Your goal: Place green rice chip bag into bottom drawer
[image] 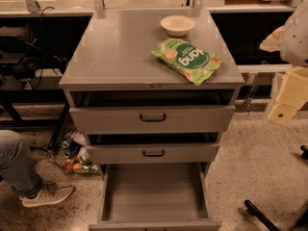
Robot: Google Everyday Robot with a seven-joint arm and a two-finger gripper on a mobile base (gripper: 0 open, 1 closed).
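The green rice chip bag (187,60) lies flat on the grey cabinet top (120,52), toward its front right. The bottom drawer (154,192) is pulled far out, and its flat grey interior holds nothing. My gripper (287,100) is a cream-coloured piece at the right edge of the view. It hangs beside the cabinet, to the right of the bag and higher than the cabinet top, and it touches neither the bag nor the drawer.
A cream bowl (178,25) stands behind the bag. The top drawer (153,118) and the middle drawer (153,153), both with black handles, are slightly open. A person's leg and shoe (45,194) are at lower left. Cans and litter (74,155) lie left of the cabinet. A black chair base (267,216) is at lower right.
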